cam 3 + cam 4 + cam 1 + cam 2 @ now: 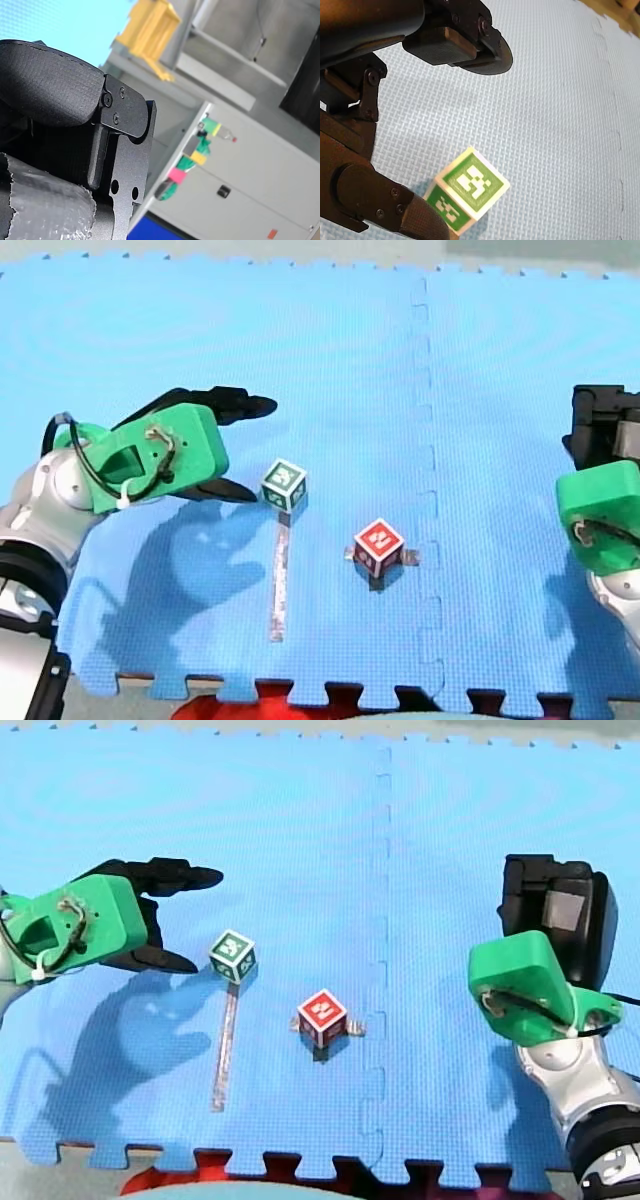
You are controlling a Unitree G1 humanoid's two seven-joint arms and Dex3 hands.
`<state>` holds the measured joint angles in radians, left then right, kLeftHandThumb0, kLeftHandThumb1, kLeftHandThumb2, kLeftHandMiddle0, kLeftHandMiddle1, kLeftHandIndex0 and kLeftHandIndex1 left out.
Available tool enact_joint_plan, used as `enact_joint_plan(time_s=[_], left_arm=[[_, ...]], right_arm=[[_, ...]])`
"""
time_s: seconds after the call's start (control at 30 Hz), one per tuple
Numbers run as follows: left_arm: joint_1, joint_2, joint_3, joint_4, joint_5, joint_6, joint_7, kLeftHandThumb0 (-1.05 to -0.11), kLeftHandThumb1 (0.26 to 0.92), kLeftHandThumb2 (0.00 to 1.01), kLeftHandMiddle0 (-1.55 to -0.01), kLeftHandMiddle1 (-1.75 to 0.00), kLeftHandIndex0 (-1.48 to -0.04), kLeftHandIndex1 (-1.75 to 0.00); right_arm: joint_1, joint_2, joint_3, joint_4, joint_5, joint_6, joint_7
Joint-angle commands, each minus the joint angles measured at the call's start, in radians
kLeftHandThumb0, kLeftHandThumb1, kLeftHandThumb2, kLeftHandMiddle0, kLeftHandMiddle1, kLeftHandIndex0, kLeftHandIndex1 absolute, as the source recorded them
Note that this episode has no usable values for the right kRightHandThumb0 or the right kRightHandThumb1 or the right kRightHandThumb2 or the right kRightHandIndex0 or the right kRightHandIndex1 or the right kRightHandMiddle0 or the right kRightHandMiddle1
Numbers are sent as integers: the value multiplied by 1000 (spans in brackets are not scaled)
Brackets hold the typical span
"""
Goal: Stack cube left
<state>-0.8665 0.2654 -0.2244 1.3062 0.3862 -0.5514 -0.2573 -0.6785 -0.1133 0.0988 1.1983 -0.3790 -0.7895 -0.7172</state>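
The green cube [284,484] sits on the blue foam mat [350,350] that covers the surface, with a white-patterned face turned up. The red cube [379,545] sits on the same mat, nearer the robot and to the right of the green one; the two are apart and neither is stacked. A thin grey strip [279,585] runs along the mat from the foot of the green cube toward the robot. The left hand [195,445] hovers just left of the green cube with its black fingers [238,403] uncurled, grasping nothing and clear of the cube. In the second wrist view the green cube [470,187] lies on the mat between one padded finger [455,47] and another dark finger [415,220], whose tip overlaps the cube's lower corner; whether they touch cannot be told. The right hand [555,915] is at the mat's far right side, well away from both cubes; whether it is curled or not cannot be told.
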Motion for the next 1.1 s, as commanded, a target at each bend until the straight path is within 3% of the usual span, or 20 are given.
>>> enact_joint_plan(time_s=[0.0, 0.07, 0.17, 0.73, 1.07], left_arm=[[-10, 1, -20, -1, 21, -7, 16, -375, 679, 2, -708, -1561, -554, -6], [-15, -1, -33, -1, 36, -8, 28, -394, 684, 3, -678, -1707, -559, -2], [-22, -5, -56, -2, 62, -8, 49, -397, 687, 3, -706, -1742, -544, -1], [-30, -37, -92, -2, 85, -14, 96, -407, 698, 4, -778, -1746, -652, -37], [-33, -34, -141, 2, 140, -15, 149, -412, 705, 5, -809, -1746, -682, -33]], right_arm=[[-4, -4, -1, -6, 2, 0, -3], [-4, -5, -1, -8, 2, -2, -3], [-3, -5, -1, -12, 2, -6, -4], [15, 0, 7, -44, -12, -24, -29], [33, -1, 7, -62, -18, -35, -39]])
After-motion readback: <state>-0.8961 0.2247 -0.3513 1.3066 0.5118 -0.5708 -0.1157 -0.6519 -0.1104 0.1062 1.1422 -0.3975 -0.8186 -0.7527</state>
